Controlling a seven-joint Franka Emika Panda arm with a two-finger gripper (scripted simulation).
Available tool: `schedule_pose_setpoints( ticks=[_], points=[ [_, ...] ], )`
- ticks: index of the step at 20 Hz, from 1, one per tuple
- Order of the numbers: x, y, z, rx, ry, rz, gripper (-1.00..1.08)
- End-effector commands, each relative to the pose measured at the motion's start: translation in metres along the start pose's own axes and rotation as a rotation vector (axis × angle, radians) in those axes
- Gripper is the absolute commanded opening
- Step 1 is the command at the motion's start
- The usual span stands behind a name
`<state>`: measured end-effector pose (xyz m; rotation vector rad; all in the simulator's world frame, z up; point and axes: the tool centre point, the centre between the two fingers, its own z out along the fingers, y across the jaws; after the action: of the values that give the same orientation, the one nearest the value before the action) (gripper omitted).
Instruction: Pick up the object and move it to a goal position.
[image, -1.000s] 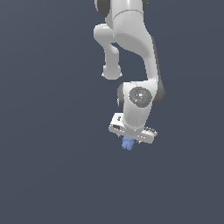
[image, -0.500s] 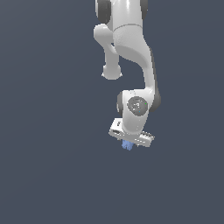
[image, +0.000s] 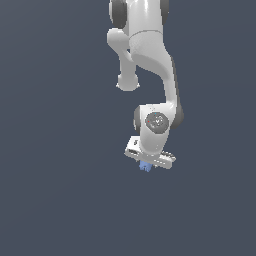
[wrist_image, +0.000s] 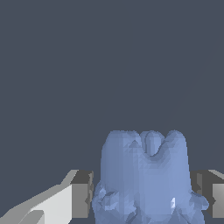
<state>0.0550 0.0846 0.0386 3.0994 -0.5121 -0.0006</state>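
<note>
Against a plain, dark slate-blue backdrop, a white robot arm (image: 150, 65) was seen in the exterior view, entering from the upper edge and bending downward through rounded joints with dark grey bands. Below the lowest joint, a flat white bar was set at a slight tilt, lower toward the exterior view's right, and the end effector (image: 145, 167) was carried on its underside. Just beneath that bar, the object (image: 145, 167), a small light-blue lumpy piece, was seen protruding, much smaller than the hardware above it. Whether anything lay under the object could not be told, since no separate surface or shadow was drawn in that view.

From the wrist view, the object (wrist_image: 146, 177) was shown large and close, matte and knobbly, with three rounded lobes at its far end and rougher bumps nearer the camera. A grey finger pad (wrist_image: 82, 192) was seen at one side of it and a second grey pad (wrist_image: 205, 190) at the other, each mounted on a white finger. Both pads stood open on either side of the object, so the end effector was not yet closed around it in a pinch, with the object lying ungripped between the fingers.
</note>
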Motion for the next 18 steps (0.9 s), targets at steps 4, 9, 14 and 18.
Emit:
schedule_pose_setpoints(
  ticks=[4, 9, 14, 18],
  points=[
    [0.000, 0.000, 0.000, 0.000, 0.000, 0.000, -1.00],
    [0.002, -0.001, -0.005, 0.004, 0.004, -0.010, -1.00],
    [0.010, -0.003, -0.025, 0.018, 0.022, -0.051, -1.00],
    [0.019, -0.007, -0.051, 0.037, 0.045, -0.105, -1.00]
  ],
)
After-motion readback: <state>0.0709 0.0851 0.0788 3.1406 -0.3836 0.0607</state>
